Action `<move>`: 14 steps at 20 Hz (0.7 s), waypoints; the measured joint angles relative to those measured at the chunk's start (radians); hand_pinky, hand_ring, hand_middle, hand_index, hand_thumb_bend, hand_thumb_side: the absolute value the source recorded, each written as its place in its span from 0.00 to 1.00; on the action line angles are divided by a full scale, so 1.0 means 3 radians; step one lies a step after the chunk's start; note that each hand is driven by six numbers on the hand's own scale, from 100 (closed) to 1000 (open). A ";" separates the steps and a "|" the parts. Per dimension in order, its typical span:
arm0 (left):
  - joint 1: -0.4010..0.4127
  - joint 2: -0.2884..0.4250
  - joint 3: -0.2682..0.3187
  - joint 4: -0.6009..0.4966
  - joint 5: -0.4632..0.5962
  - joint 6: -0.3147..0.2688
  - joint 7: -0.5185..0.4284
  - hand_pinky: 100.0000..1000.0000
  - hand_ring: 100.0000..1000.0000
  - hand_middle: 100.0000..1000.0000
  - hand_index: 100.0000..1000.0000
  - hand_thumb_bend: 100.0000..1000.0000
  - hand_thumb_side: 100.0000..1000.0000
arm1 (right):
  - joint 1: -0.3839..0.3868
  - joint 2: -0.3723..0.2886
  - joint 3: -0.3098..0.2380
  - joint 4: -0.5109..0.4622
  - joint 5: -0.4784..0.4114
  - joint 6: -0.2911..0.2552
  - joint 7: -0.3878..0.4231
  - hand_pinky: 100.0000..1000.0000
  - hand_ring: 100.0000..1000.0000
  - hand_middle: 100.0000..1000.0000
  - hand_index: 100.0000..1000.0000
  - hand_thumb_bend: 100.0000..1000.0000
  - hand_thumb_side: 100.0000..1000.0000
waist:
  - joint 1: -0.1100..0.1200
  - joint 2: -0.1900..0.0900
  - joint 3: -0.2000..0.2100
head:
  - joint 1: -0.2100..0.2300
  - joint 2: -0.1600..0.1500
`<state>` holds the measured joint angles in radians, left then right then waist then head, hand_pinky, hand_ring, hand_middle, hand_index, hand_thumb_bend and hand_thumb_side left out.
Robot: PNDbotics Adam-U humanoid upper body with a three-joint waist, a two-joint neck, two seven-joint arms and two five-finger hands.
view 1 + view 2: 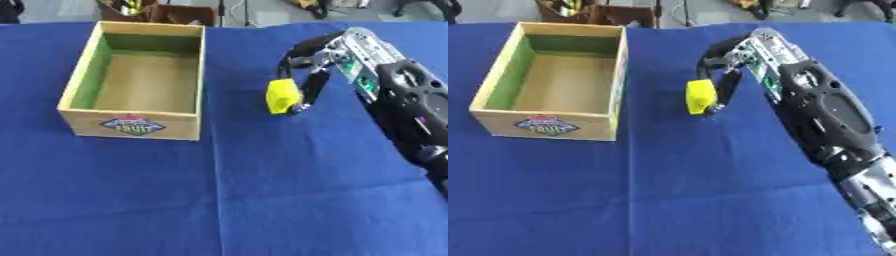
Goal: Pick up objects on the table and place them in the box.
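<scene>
Light is even and fairly bright, with no harsh glare on the blue tablecloth. The wooden box casts a soft shadow on its inner left wall and floor. Both views are soft and slightly blurred throughout; the word "FRUIT" on the box's label is still readable. The right hand shows small pale highlights on its silver parts.

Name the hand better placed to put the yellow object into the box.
Right. The right robot hand already pinches the yellow object, right of the wooden box. No left hand shows.
</scene>
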<state>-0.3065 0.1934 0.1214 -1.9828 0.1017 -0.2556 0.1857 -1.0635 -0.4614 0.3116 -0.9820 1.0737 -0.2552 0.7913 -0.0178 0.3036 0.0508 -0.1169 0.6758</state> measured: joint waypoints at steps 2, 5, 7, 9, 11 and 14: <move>0.0000 -0.0001 -0.0001 0.0000 0.0000 0.0000 -0.0001 0.43 0.53 0.60 0.74 0.00 1.00 | 0.0006 0.0000 0.0001 0.0000 -0.0003 0.0014 -0.0015 0.78 0.85 0.56 0.77 0.45 0.40 | 0.0001 0.0004 0.0002 | -0.0002 0.0000; 0.0000 -0.0001 -0.0007 0.0000 0.0000 0.0000 -0.0004 0.43 0.53 0.60 0.74 0.00 1.00 | 0.0027 0.0000 0.0009 0.0000 -0.0003 0.0029 -0.0042 0.78 0.84 0.53 0.74 0.41 0.39 | 0.0006 0.0018 0.0008 | -0.0010 0.0000; 0.0000 -0.0002 -0.0012 0.0000 0.0000 0.0000 -0.0009 0.43 0.53 0.60 0.74 0.00 1.00 | 0.0027 0.0000 0.0009 0.0000 -0.0003 0.0031 -0.0061 0.77 0.83 0.50 0.72 0.37 0.40 | 0.0012 0.0019 0.0010 | -0.0014 -0.0001; 0.0000 -0.0002 -0.0018 0.0000 0.0000 0.0002 -0.0015 0.43 0.53 0.60 0.74 0.00 1.00 | 0.0027 0.0000 0.0009 0.0000 -0.0003 0.0032 -0.0076 0.77 0.83 0.49 0.71 0.33 0.41 | 0.0013 0.0022 0.0012 | -0.0015 -0.0001; 0.0000 -0.0002 -0.0019 0.0000 0.0001 0.0005 -0.0019 0.42 0.53 0.60 0.74 0.00 1.00 | 0.0026 0.0000 0.0009 -0.0001 -0.0006 0.0031 -0.0094 0.76 0.82 0.48 0.70 0.26 0.43 | 0.0014 0.0026 0.0015 | -0.0015 -0.0001; 0.0000 -0.0003 -0.0019 0.0000 0.0003 0.0008 -0.0022 0.42 0.53 0.60 0.74 0.00 1.00 | 0.0025 0.0000 0.0010 -0.0010 -0.0013 0.0032 -0.0115 0.76 0.82 0.47 0.69 0.18 0.42 | 0.0016 0.0027 0.0015 | -0.0017 -0.0001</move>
<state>-0.3065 0.1925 0.1157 -1.9828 0.1026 -0.2534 0.1790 -1.0559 -0.4613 0.3145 -0.9850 1.0697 -0.2457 0.7567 -0.0131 0.3118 0.0553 -0.1221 0.6756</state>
